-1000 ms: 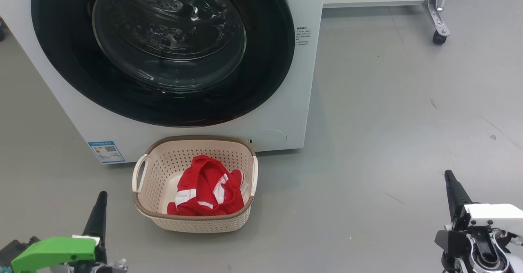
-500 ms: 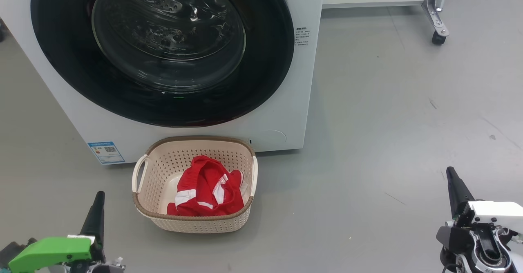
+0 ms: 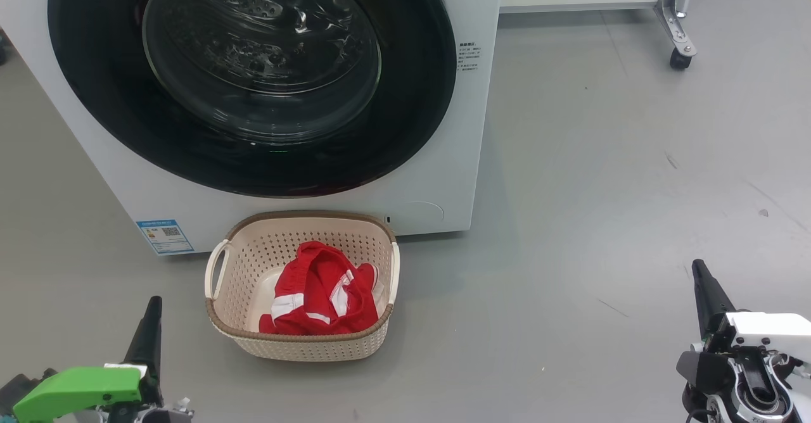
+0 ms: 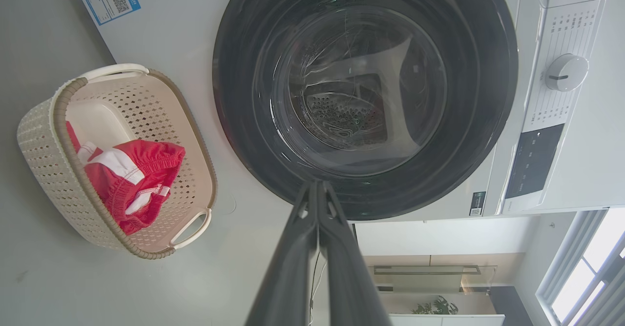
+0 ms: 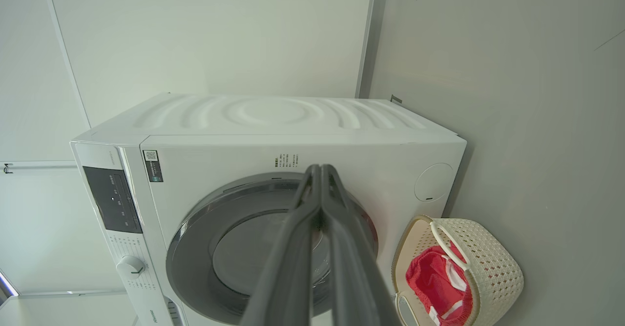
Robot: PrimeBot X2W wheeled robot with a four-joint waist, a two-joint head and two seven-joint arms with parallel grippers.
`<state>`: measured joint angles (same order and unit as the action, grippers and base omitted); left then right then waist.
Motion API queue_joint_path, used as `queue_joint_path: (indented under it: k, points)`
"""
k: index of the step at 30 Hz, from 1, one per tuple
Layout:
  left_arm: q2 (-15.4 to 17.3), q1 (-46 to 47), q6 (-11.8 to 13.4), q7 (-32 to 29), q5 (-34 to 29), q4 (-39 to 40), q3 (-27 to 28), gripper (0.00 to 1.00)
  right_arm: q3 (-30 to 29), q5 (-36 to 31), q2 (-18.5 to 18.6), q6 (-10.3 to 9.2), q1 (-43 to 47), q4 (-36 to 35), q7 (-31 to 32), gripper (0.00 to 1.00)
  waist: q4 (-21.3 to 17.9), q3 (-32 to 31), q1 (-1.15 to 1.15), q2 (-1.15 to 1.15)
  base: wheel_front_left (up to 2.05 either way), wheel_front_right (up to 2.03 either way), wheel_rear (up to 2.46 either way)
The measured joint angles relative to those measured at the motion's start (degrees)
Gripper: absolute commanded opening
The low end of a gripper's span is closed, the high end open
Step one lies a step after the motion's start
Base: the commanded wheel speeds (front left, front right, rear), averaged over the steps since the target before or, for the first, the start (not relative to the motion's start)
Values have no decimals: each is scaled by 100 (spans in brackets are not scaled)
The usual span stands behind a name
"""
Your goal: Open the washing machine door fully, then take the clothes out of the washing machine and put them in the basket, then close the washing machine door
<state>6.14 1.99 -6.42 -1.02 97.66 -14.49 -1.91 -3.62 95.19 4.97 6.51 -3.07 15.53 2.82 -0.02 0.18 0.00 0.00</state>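
You'll find the washing machine far left, the washing machine door on its front. The basket sits just before it, the clothes inside. Your left gripper is near left, your right gripper near right.

- Left gripper: near the basket, on its left; fingers pressed together, holding nothing.
- Right gripper: well apart from the basket, on its right; fingers together, empty.

R gripper edged fwd, L gripper hardly moved.
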Motion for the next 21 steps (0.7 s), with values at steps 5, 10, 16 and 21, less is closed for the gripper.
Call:
queue_joint_path:
  k: [5,10,16,21]
  points:
    - [0,42,-1,0,-1,-13,4,0,-2,0,-1,9,-1,3,0,0,0,0,0,0,0,0,0]
    - [0,46,-2,-1,-1,-23,7,0,-4,0,-4,9,-1,9,40,0,0,-1,0,0,0,0,0]
    - [-1,48,-3,-26,-1,-43,10,0,-7,0,-11,9,-2,16,40,0,0,-1,0,0,0,0,0]
    - [-1,52,-45,-29,-1,-51,12,0,-9,0,-12,15,-2,24,40,0,1,-2,0,0,0,0,0]
